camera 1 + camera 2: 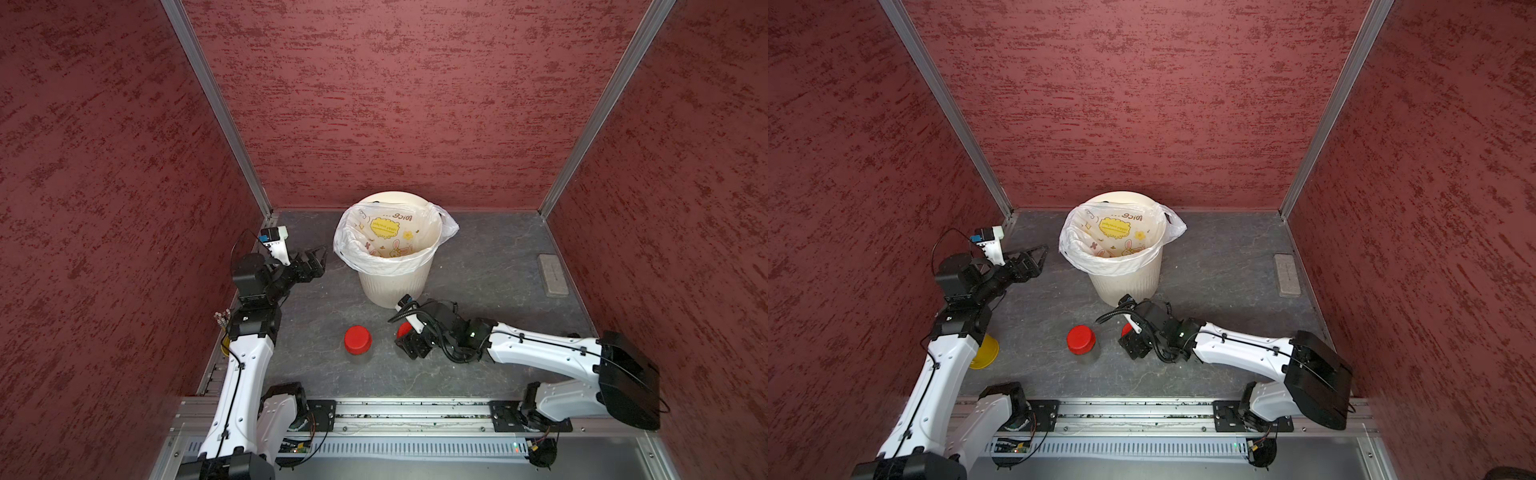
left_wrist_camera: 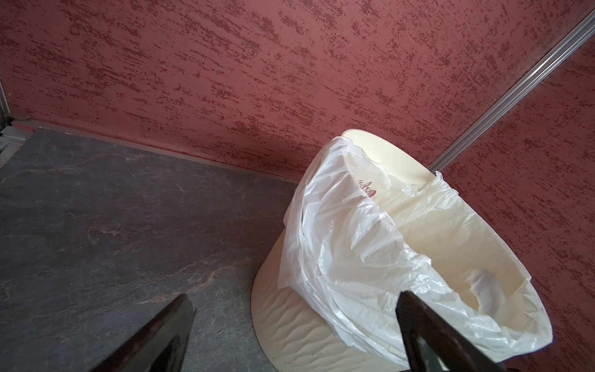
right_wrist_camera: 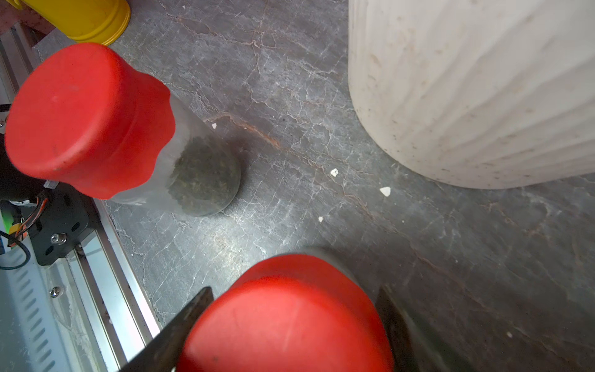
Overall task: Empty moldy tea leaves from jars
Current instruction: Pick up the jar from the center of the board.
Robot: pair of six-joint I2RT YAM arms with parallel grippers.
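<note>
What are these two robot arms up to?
The right gripper has its jaws either side of a small clear jar's round red lid; whether it grips yet is unclear. A second red-lidded clear jar, dark tea leaves inside, stands nearby, closed. The left gripper hangs open beside the cream ribbed bin with its white bag.

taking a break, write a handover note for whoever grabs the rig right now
Left gripper: open, empty, hovering beside the bin.
Right gripper: jaws either side of a jar's red lid, in front of the bin; grip unclear.
Other jar: standing free on the table, lid on, dark leaves inside.
No third jar in view.
Done: nothing visibly emptied; both jars capped.
Left: uncap each jar, tip its leaves into the bin.
</note>
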